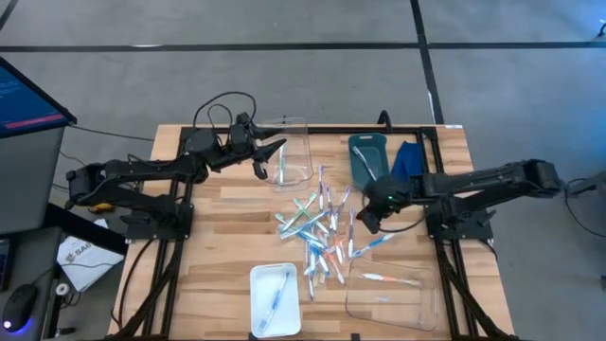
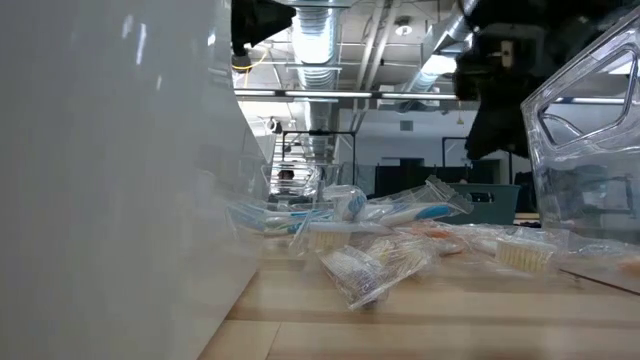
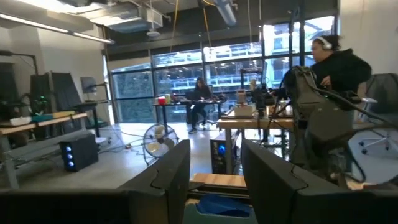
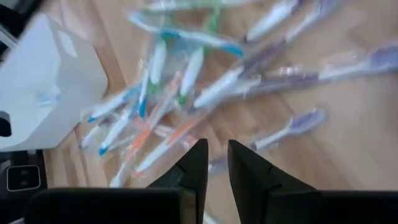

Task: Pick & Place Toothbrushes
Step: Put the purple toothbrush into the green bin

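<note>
I have the right gripper (image 1: 367,220) hanging over the right edge of the toothbrushes (image 1: 317,232), which lie in a loose heap at the middle of the table (image 1: 227,213). Its fingers (image 4: 196,163) are drawn nearly together with only a narrow slit between them and nothing in it, so I judge I am lining up on a single brush rather than carrying one. The narrow setting makes sense to me: the brushes are thin and overlap, and wide jaws would rake in neighbours. The left gripper (image 1: 268,154) is held level above the clear tray (image 1: 294,152) at the far left, fingers (image 3: 168,177) apart and empty in its wrist view, looking out into the room. The white tray (image 1: 275,298) at the near edge holds one brush, and the clear tray on the near right (image 1: 393,289) holds one, so sorting has barely begun.
</note>
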